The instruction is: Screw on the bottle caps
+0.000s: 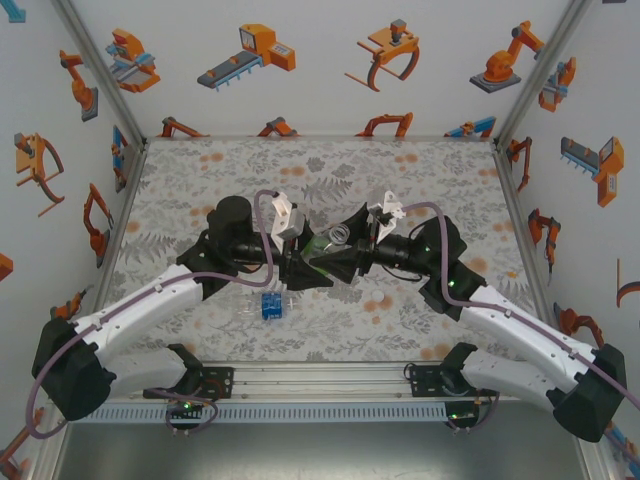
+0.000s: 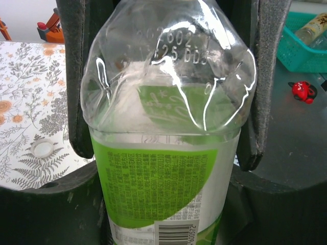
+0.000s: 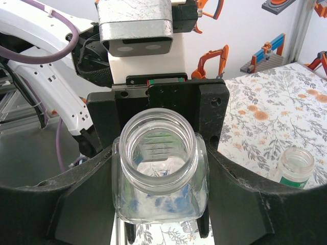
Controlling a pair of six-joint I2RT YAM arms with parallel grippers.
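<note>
Two grippers on one uncapped bottle above the desk (image 1: 400, 165)

A loose whitish bottle cap (image 2: 42, 148) lies flat on the desk, in view of the left gripper's camera. That gripper is closed tight on the body of the white-and-green-labelled bottle (image 2: 163, 178), held off the desk between the two arms. In the top view a blue-labelled bottle (image 1: 268, 305) lies on its side just in front of the left gripper. The right gripper (image 3: 160, 153) is clamped on the same bottle at its shoulders, with the open mouth facing its camera. Further right, another open bottle (image 3: 296, 168) with a green band stands upright on the desk.
</note>
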